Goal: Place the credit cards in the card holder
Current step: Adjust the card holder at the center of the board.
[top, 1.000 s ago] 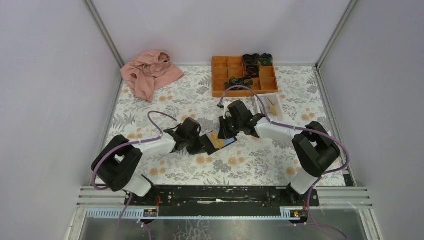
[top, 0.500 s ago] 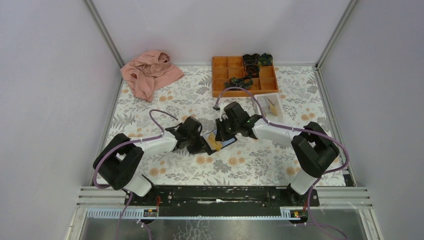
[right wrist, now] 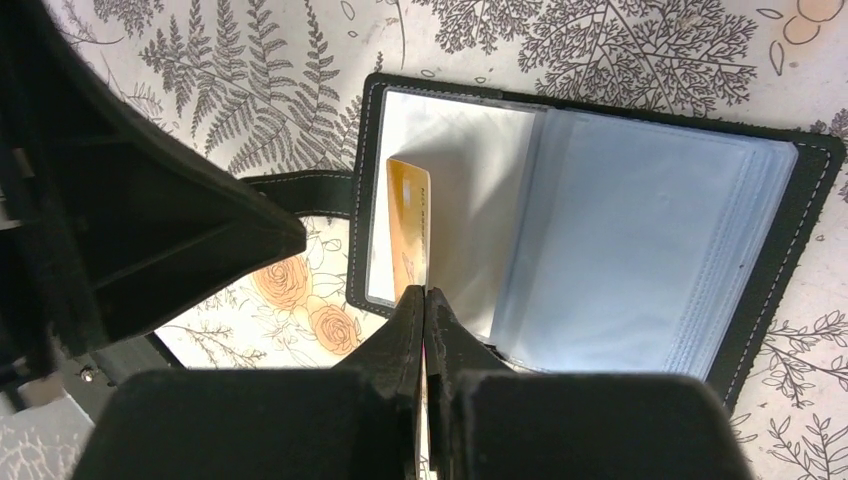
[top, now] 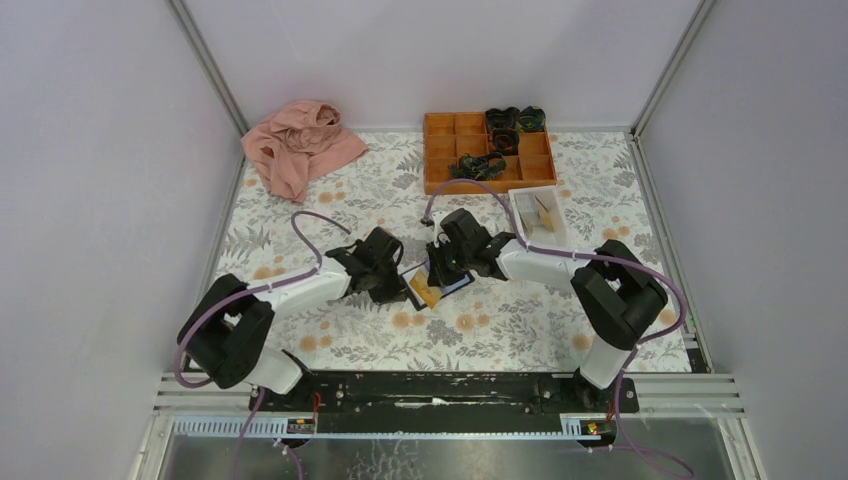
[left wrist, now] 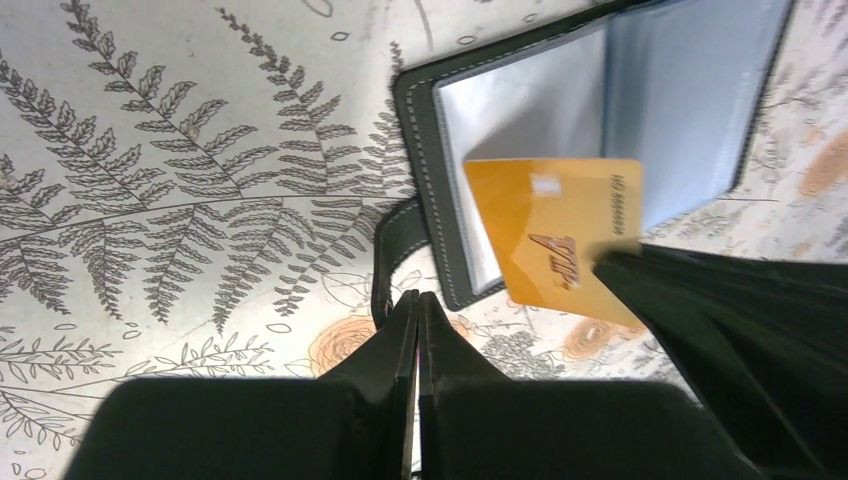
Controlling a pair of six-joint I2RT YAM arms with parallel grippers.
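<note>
Top external view: the card holder [top: 456,283] lies open on the flowered tabletop [top: 300,215], between the two arms' tips, which crowd over it and hide much of it from above. At the far edge lie a pink cloth [top: 300,145] on the left and an orange tray [top: 440,150] with dark items [top: 505,125] in its compartments. A white tray [top: 538,213] sits just beside the right arm, well clear of the holder. The right wrist view shows the right gripper [right wrist: 424,293] with its jaws clamped on the near edge of an orange card [right wrist: 410,225]. The card stands on edge over the holder's clear left page, beside the stack of light-blue pockets. The left gripper [left wrist: 418,300] has its jaws together just beside the holder's black strap [left wrist: 390,240]; I cannot tell whether they pinch it. Its dark body fills the left of the right wrist view. Compared with a second ago, the right gripper has moved slightly with the card, the left gripper has shifted a little, and the white tray shows more fully.
</note>
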